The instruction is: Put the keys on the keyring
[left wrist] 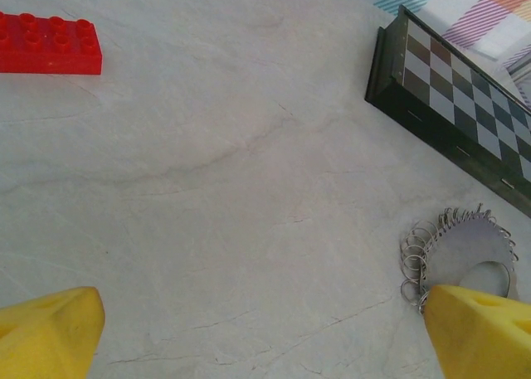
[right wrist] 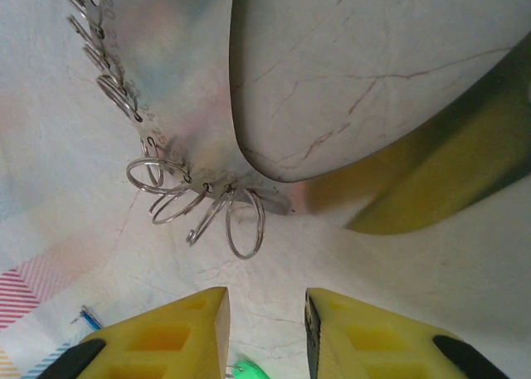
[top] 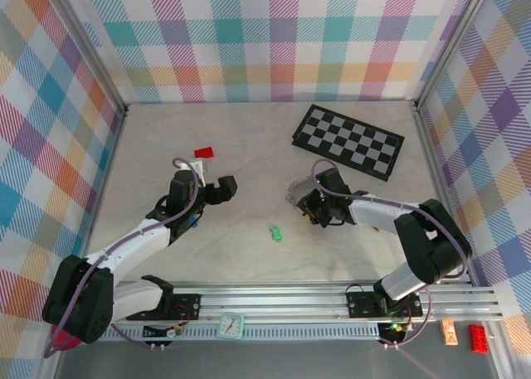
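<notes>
STEP: securing keyring (right wrist: 187, 80), right of table centre; 0 of 2 keys on | RIGHT gripper (right wrist: 265, 303): narrow gap, nothing between | LEFT gripper (left wrist: 261, 308): wide apart, empty | NEXT: steady keyring, fetch green key (top: 276, 233) toward near edge | UNCLEAR: blue key (top: 192, 223) half under left arm; right gripper-keyring contact.

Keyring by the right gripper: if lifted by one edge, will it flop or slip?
The keyring looks like a flat shiny metal band, so it probably stays stiff, while the loose wire rings along its edge likely dangle and swing. Its polished surface may slide on the smooth table. It looks thin, so probably light.
</notes>
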You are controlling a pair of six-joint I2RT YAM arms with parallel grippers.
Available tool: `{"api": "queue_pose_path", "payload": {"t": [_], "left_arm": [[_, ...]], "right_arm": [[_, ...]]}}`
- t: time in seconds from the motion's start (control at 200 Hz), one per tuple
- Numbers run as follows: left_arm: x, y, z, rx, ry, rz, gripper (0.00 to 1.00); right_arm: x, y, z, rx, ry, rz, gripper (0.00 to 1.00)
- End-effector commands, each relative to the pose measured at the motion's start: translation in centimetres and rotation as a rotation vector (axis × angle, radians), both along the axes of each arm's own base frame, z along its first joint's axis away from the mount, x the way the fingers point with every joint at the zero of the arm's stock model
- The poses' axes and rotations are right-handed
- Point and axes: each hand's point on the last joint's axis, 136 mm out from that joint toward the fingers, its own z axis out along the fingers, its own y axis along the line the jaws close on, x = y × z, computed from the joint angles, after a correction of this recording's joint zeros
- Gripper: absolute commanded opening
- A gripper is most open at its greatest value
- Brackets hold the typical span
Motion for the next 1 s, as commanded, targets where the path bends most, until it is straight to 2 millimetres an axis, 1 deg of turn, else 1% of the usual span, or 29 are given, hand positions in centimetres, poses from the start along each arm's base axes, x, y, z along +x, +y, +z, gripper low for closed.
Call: {"api": "queue_pose_path", "payload": {"t": [0.0, 0.28, 0.44, 0.51, 0.63, 0.71, 0.82, 0.995], "left_arm": [[0.2, -0.3, 0.3, -0.02, -0.014, 0.009, 0.98], [0.1, -0.3, 0.3, -0.015, -0.013, 0.01, 0.98], [0.0, -0.2, 0.4, -0.015, -0.015, 0.012, 0.98], [-0.1, -0.1, 0.5, -0.014, -0.017, 0.013, 0.98], [-0.3, 0.2, 0.5, -0.002, -0.019, 0.021, 0.98], [-0.4, 0.4, 0.6, 0.007, -0.021, 0.026, 0.98], [-0.3, 0.4, 0.8, 0.014, -0.023, 0.025, 0.98], [0.0, 0.2, 1.0, 0.019, -0.026, 0.022, 0.99]], "right_arm": [[0.4, 0.8, -0.2, 0.043, 0.0, -0.022, 0.28], [1.1, 1.3, -1.2, 0.071, 0.019, -0.07, 0.23], [1.6, 1.4, -1.5, 0.073, 0.009, -0.08, 0.2], [1.7, 1.2, -1.5, 0.061, -0.002, -0.086, 0.16], [1.7, 0.6, -1.3, 0.026, -0.029, -0.081, 0.06], [1.3, 0.1, -1.1, -0.014, -0.036, -0.058, 0.0], [0.4, -1.0, -0.6, -0.095, -0.049, 0.003, 0.0], [-2.4, -3.5, 0.5, -0.246, -0.052, 0.154, 0.0]]}}
